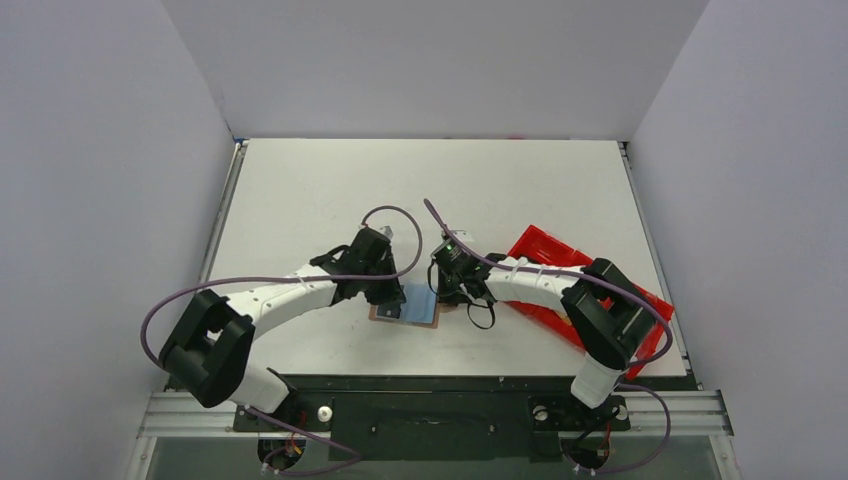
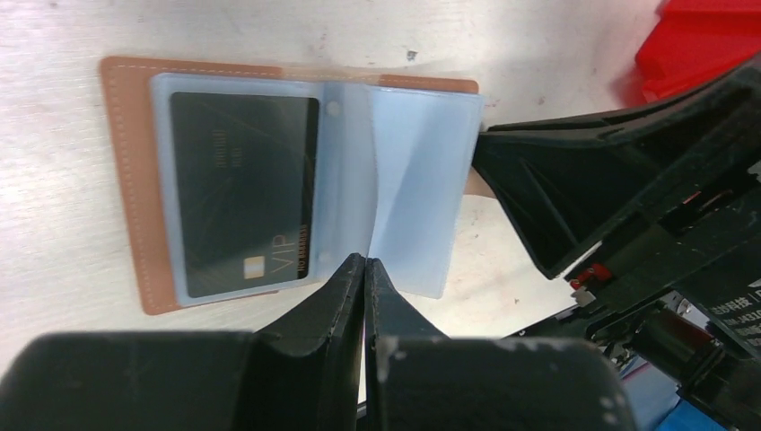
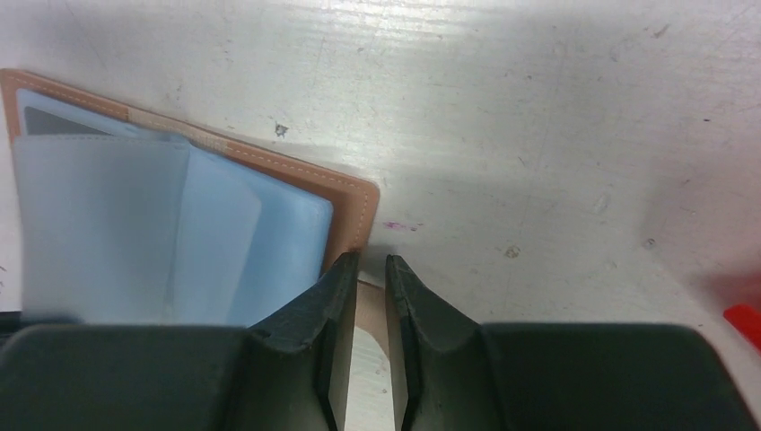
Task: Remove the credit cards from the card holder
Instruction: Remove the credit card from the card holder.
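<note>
Left claw is pressed flat together at the edge of the soft blue plastic sleeves; right claw is narrowed to a slit at the stitched leather corner, and I cannot tell if it grips. Card holder lies open mid-worktop toward the near edge, with a glossy dark card inside.

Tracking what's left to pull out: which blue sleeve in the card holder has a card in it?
The sleeve lying flat on the brown cover: a black VIP card shows through it. The raised sleeve beside it looks empty.
</note>
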Motion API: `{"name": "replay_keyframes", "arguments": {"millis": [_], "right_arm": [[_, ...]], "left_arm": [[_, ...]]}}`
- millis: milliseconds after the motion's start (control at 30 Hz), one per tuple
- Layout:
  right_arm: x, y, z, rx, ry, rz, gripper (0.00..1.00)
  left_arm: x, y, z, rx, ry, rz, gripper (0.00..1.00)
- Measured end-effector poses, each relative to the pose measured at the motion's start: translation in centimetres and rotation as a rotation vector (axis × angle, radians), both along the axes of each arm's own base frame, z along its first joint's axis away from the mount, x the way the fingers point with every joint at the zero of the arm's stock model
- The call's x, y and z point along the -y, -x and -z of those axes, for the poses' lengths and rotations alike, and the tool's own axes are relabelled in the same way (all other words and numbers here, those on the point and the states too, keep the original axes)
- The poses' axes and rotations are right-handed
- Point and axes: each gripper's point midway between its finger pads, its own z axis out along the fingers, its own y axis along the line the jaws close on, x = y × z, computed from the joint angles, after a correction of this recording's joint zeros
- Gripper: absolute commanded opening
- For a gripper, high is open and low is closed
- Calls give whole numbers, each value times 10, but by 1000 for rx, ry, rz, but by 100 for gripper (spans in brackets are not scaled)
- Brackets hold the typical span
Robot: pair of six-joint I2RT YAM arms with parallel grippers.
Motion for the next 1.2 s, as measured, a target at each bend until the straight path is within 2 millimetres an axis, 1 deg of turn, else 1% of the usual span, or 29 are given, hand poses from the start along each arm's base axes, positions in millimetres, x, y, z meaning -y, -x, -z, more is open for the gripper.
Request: {"name": "replay_keyframes", "arguments": {"millis": [67,133,267,367,433,467,500,533,667,800,933,1067,1133,1200], "right_arm": [[-4,-1,-1,3,-18,-5,15],[-8,-3,-1,5,-33,-6,15],[-17,-7,0,10,-74,-7,15],[-22,-11,0,7,-103,-8,15],[-23,-12,0,5,-112,-9,15],[-23,-12,0,2,-116,-9,16],[-23,-12,-1,-1,-119,-9,19],[-23,-13,-1,-3,-123,-8,22],[-19,-16,-3,-8,-132,1,27],[-6,-19,-9,-12,-117,27,28],[1,-24,-28,18,-134,43,28],[5,-27,-50,61,-156,50,28],[7,-27,-55,75,-156,52,28],[8,-27,-56,76,-153,54,28]], "left_arm": [[6,1,0,2,2,16,0],[13,1,0,3,6,34,2],[23,2,6,-3,8,62,12],[26,1,11,-11,9,66,16],[28,0,14,-15,9,67,22],[29,-1,15,-15,12,68,25],[31,-2,15,-16,14,69,26],[33,-4,16,-16,16,69,30],[41,-11,18,-13,31,73,35],[47,-14,22,-20,40,82,36],[49,-14,29,-36,31,86,36],[50,-15,33,-48,25,82,26],[50,-17,34,-51,24,77,22],[50,-19,35,-52,23,76,21]]}}
